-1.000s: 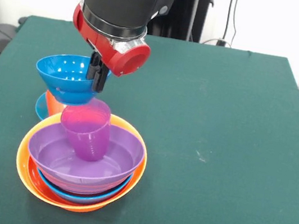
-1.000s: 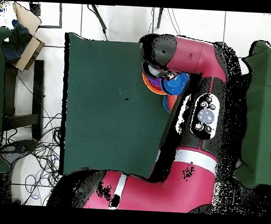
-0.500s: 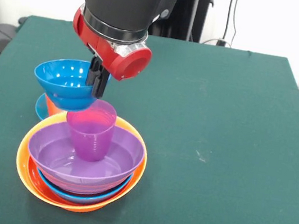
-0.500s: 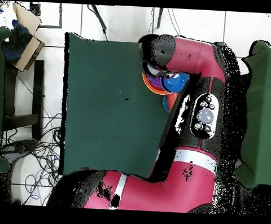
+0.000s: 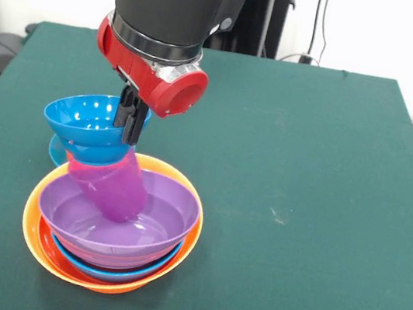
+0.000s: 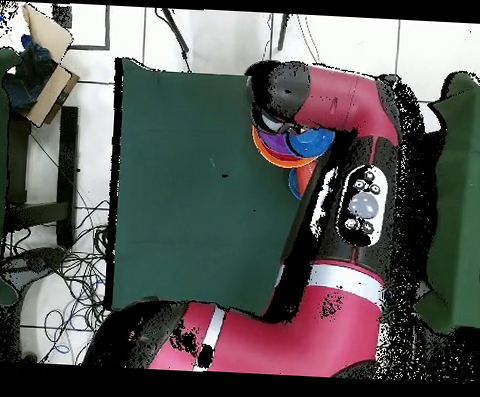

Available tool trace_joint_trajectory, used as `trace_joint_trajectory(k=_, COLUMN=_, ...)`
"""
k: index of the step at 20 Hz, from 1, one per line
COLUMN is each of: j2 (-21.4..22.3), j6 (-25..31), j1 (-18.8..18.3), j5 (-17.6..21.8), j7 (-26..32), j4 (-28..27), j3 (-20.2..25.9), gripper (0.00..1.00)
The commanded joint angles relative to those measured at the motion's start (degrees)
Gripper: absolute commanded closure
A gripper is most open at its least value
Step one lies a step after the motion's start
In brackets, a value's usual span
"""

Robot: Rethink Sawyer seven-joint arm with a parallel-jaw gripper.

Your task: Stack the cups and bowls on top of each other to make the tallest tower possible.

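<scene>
My gripper (image 5: 130, 121) is shut on the near rim of a blue bowl (image 5: 85, 124). The bowl rests on the mouth of a purple cup (image 5: 113, 186), which leans to the left inside the purple bowl (image 5: 170, 214). The purple bowl is nested in a light blue bowl (image 5: 115, 273), a red-orange one and the big yellow-orange bowl (image 5: 28, 227), which is the tower's base. In the overhead view the arm hides most of the stack (image 6: 269, 154); the blue bowl (image 6: 313, 142) peeks out beside it.
Another light blue piece (image 5: 54, 151) sits on the green table (image 5: 299, 217) just behind the tower, mostly hidden by the held bowl. The tower stands near the table's left front in the front view. Chairs and cables lie off the table edges.
The blue bowl moved against the purple cup. The cup, upright before, now leans left with its mouth under the bowl.
</scene>
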State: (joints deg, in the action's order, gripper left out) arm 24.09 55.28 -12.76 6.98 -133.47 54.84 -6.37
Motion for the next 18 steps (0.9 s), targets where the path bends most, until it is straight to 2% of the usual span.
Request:
trace_joint_trajectory(k=1, j2=-3.0, j6=-2.0, j1=0.7, j5=0.5, j7=3.3, j4=4.5, j3=6.1, gripper=1.0)
trace_joint_trajectory(k=7, j2=-3.7, j6=-0.3, j1=1.3, j5=-0.4, j7=1.1, j4=3.5, j3=5.6, gripper=1.0)
trace_joint_trajectory(k=18, j2=-2.7, j6=-1.6, j1=1.7, j5=-2.5, j7=-0.4, j4=6.7, j3=6.4, gripper=1.0)
